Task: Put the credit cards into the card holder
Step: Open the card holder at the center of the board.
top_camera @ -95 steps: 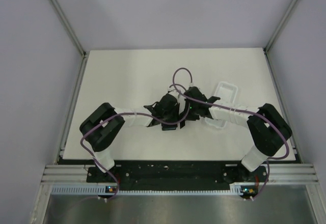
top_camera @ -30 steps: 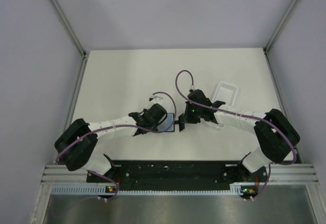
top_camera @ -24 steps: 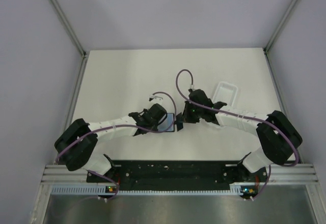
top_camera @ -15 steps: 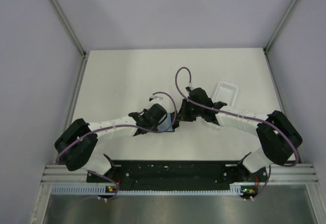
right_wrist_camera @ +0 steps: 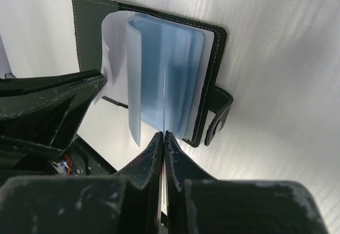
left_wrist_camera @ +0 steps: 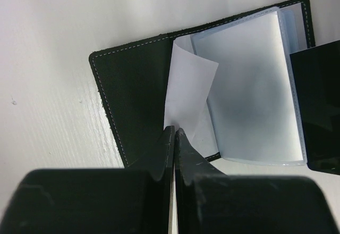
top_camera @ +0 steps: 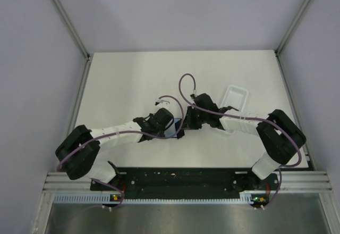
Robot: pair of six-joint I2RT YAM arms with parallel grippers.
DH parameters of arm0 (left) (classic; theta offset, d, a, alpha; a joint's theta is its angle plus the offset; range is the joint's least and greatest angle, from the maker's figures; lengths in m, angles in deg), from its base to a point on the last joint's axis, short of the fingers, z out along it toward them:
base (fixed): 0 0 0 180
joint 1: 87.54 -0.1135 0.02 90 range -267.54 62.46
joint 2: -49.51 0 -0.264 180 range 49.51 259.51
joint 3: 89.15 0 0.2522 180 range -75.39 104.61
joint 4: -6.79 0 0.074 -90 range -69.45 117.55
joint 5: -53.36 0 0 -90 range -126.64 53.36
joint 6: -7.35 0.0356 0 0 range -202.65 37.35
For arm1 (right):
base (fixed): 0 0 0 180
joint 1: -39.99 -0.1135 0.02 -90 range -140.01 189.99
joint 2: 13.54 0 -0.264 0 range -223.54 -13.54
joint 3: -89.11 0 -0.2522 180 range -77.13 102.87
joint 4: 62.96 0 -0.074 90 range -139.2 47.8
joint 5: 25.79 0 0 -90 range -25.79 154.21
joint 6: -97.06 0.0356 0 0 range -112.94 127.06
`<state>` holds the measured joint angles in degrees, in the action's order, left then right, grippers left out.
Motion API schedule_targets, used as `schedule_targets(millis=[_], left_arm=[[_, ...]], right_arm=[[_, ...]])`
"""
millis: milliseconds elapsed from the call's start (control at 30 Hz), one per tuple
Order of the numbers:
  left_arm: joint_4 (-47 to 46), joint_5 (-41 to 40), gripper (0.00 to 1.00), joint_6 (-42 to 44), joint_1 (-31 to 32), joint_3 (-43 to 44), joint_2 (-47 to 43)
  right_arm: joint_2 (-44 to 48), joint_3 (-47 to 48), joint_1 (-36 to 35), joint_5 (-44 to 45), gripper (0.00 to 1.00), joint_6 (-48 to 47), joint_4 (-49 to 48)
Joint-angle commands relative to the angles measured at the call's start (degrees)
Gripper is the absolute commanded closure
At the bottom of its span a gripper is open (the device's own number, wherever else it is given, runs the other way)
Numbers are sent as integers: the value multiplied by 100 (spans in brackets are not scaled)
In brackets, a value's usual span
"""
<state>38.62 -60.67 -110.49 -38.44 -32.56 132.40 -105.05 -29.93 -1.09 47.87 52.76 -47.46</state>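
The card holder (left_wrist_camera: 133,90) lies open on the table (left_wrist_camera: 48,58) between both arms, its black cover down and its clear bluish sleeves (left_wrist_camera: 249,85) fanned up. The dark card (left_wrist_camera: 319,106) is pinched edge-on in the closed right gripper (right_wrist_camera: 163,138) and points lengthwise at the sleeves just ahead. The left gripper (left_wrist_camera: 174,138) is clamped on a white leaf (left_wrist_camera: 188,85).
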Motion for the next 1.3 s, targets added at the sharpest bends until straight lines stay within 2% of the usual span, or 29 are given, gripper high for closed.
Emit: schedule_targets(millis=[0, 500, 1000, 1200, 1267], left_arm=[[-224, 12, 100, -64, -23, -29, -405], [-365, 39, 100, -11, -23, -143, -1767], [-356, -31, 100, -117, -32, -336, -1987], [-567, 109, 100, -82, -32, -451, -2023], [-759, 214, 97, -82, -32, -530, -1979]], right_arm=[[-122, 88, 4, -300, 100, 133, -551], [-236, -62, -14, -765, 100, 484, -1394], [-1088, 553, -401, -660, 100, 660, -1501], [-1273, 711, -524, -485, 100, 652, -1334], [-1273, 738, -550, -406, 100, 643, -1255]])
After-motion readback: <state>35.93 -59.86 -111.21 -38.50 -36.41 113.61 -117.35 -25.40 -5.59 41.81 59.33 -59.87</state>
